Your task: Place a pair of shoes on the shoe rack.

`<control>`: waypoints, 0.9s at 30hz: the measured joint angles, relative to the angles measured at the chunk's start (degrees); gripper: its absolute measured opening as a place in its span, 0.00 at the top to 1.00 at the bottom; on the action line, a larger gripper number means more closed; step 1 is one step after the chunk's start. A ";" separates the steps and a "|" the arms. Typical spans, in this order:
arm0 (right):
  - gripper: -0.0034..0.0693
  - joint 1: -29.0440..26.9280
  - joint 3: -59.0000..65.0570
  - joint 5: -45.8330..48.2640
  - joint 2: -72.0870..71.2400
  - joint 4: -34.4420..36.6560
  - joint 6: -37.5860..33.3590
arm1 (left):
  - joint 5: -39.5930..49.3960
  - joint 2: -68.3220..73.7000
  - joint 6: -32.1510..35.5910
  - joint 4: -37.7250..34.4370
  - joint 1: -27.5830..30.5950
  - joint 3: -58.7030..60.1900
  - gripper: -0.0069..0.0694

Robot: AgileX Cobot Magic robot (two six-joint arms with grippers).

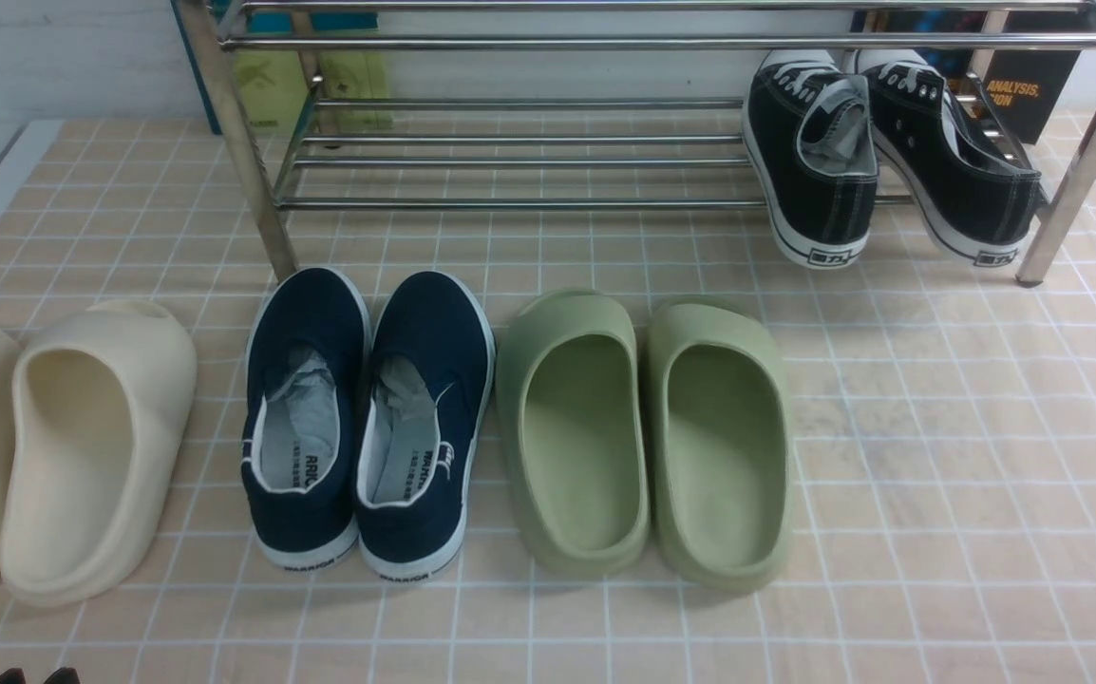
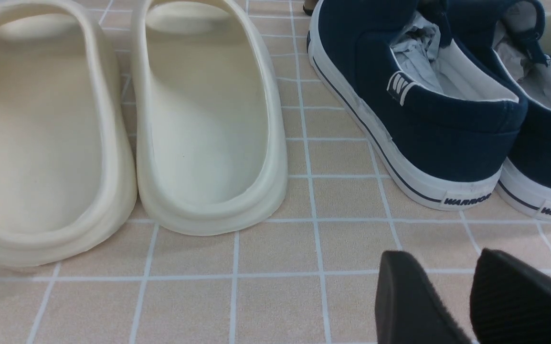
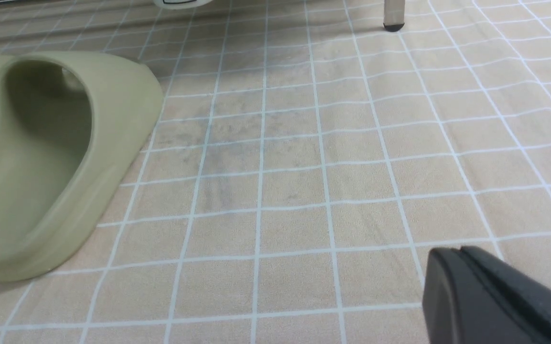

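Pair of black canvas sneakers (image 1: 828, 161), white laces and soles: set side by side on the lower tier of the shoe rack (image 1: 510, 203), in the upper right of the front view, heels facing the viewer and overhanging the front tube. The left shoe stands nearly straight; the right one is angled, its heel close to the rack's right leg.

Shoe rack, chrome: long horizontal tubes and upright legs, spanning the top of the front view.

Books, several, behind the rack: one yellow-green book (image 1: 355, 90) at upper left, one black book (image 1: 1032, 85) with orange lettering at upper right.

Navy slip-on shoes (image 1: 306, 513), one pair, white soles: on the tiled floor (image 1: 966, 456), left of centre, toes toward the rack, grey-white stuffing inside.

Green foam slides (image 1: 572, 427), one pair: on the floor at centre, beside the navy pair.

Cream slides (image 1: 97, 446), one pair: on the floor at the left edge, the outer one cut by the frame.

Left gripper (image 2: 452, 282): fingers apart, nothing between them; tips also visible at the lower left corner of the front view.

Right gripper (image 3: 457, 251): fingers together, empty, above bare tiles, lower right of its wrist view.
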 joint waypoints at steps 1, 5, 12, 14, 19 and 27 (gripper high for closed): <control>0.98 0.00 0.00 0.00 0.00 0.00 0.00 | 0.00 0.00 0.00 0.00 0.00 0.00 0.60; 0.97 0.00 0.00 0.00 0.00 0.00 0.00 | 0.00 0.00 0.00 0.00 0.00 0.00 0.60; 0.97 0.00 -0.01 0.00 0.00 0.05 -0.18 | 0.00 0.00 0.00 0.00 0.00 0.00 0.59; 0.97 0.00 -0.01 0.00 0.00 0.05 -0.18 | 0.00 0.00 0.00 0.00 0.00 0.00 0.59; 0.96 0.00 -0.01 0.00 0.00 0.07 -0.18 | 0.00 0.00 0.00 0.00 0.00 0.00 0.59; 0.95 0.00 -0.01 0.00 0.00 0.07 -0.18 | 0.00 0.00 0.00 0.00 0.00 0.00 0.59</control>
